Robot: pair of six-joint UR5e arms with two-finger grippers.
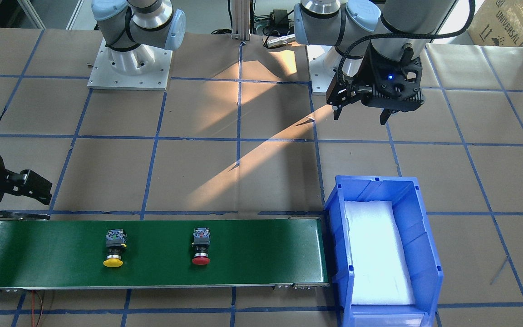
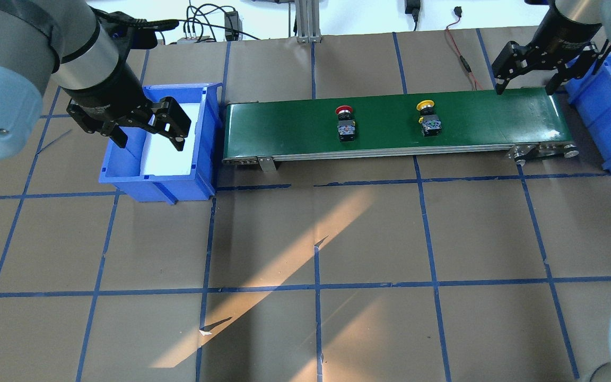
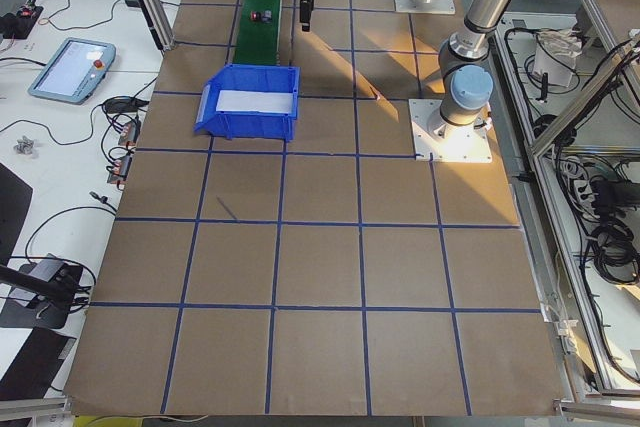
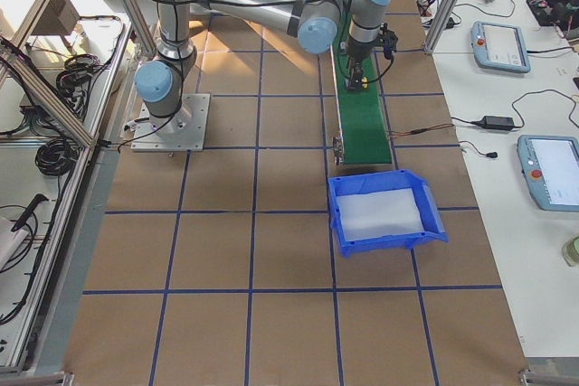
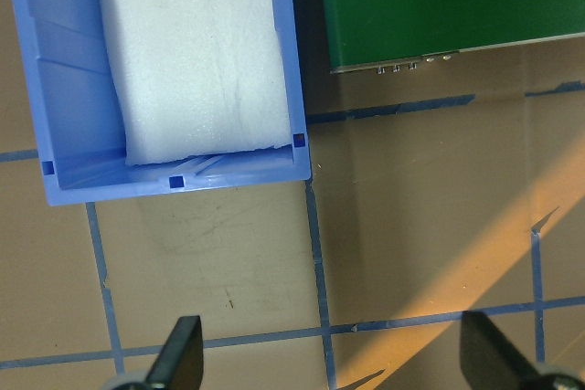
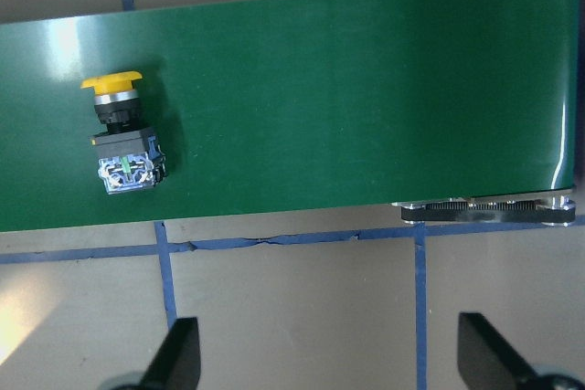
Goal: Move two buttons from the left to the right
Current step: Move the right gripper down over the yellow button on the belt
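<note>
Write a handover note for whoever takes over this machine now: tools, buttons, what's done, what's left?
Left tool: open, empty, near the left blue bin.
Right tool: open, empty, near the right end of the green belt.
Red button and yellow button: lying on the belt, yellow nearer the right tool.
Done: both on the belt. Left: probably moving each into the right blue bin.

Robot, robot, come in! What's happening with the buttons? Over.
Left gripper and right gripper: jaws open, empty. Red button, yellow button both lying on belt. Nothing blocking them.
</note>
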